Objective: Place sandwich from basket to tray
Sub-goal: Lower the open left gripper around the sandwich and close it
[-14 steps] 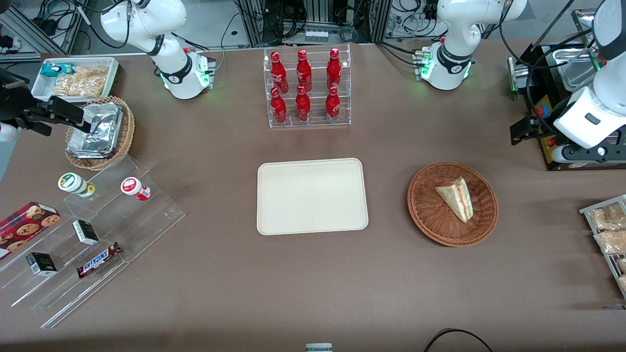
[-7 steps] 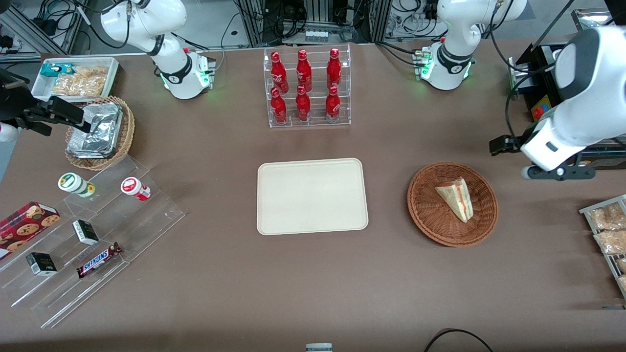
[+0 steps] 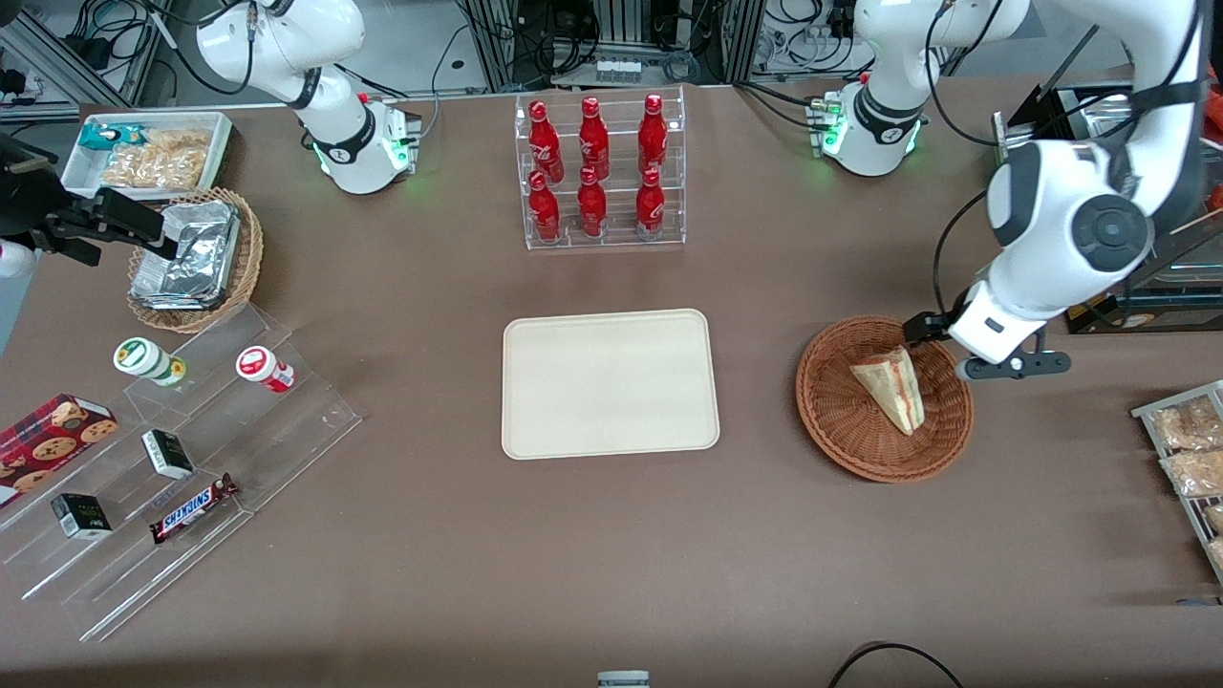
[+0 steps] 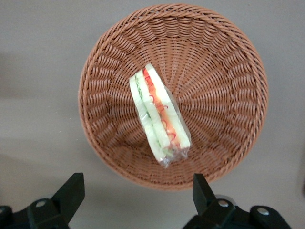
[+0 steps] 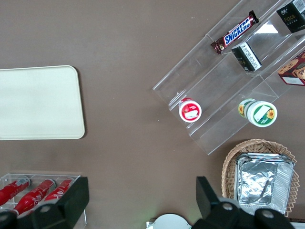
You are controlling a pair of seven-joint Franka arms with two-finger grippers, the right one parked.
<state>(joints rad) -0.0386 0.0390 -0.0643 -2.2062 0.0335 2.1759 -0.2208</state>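
The left arm is bent down over the table, with its gripper (image 4: 136,198) held above the basket (image 3: 841,440), over the rim farther from the front camera. The fingers (image 4: 70,193) are seen spread wide, with nothing between them. The sandwich (image 3: 891,387) lies in the basket, inside clear wrap, untouched. Its long axis runs slantwise across the basket's floor, with the narrow tip pointing nearer the front camera. In the left wrist view, the layered cut edge with red and green filling is shown; in the front view, mostly pale bread is seen. The tray (image 3: 535,420) lies well apart from the basket, toward the parked arm's end.
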